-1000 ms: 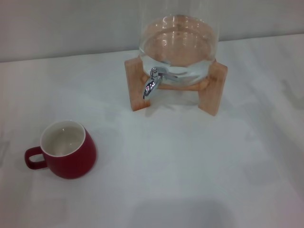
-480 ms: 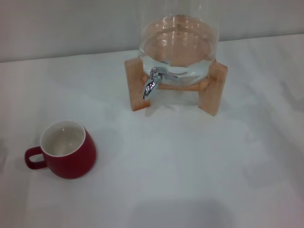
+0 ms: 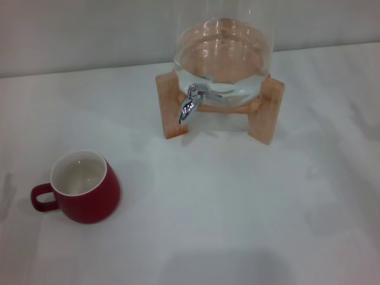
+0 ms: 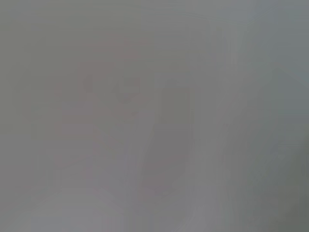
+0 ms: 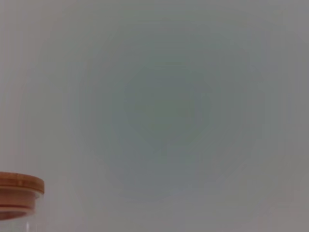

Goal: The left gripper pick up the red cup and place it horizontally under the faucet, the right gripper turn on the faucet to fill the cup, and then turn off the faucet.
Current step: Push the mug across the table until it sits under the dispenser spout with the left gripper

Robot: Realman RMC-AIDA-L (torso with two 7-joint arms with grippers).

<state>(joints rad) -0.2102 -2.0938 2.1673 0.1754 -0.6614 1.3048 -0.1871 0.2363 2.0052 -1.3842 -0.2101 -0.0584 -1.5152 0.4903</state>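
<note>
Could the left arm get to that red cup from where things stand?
Probably yes: the red cup stands upright and alone on the white table, well clear of the faucet. The left gripper itself is out of view.

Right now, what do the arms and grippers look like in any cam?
Can't say: neither arm nor gripper shows in any view. The head view has only the red cup and the glass water dispenser with its faucet and wooden stand. The left wrist view is blank grey; the right wrist view shows only a wooden lid.
</note>
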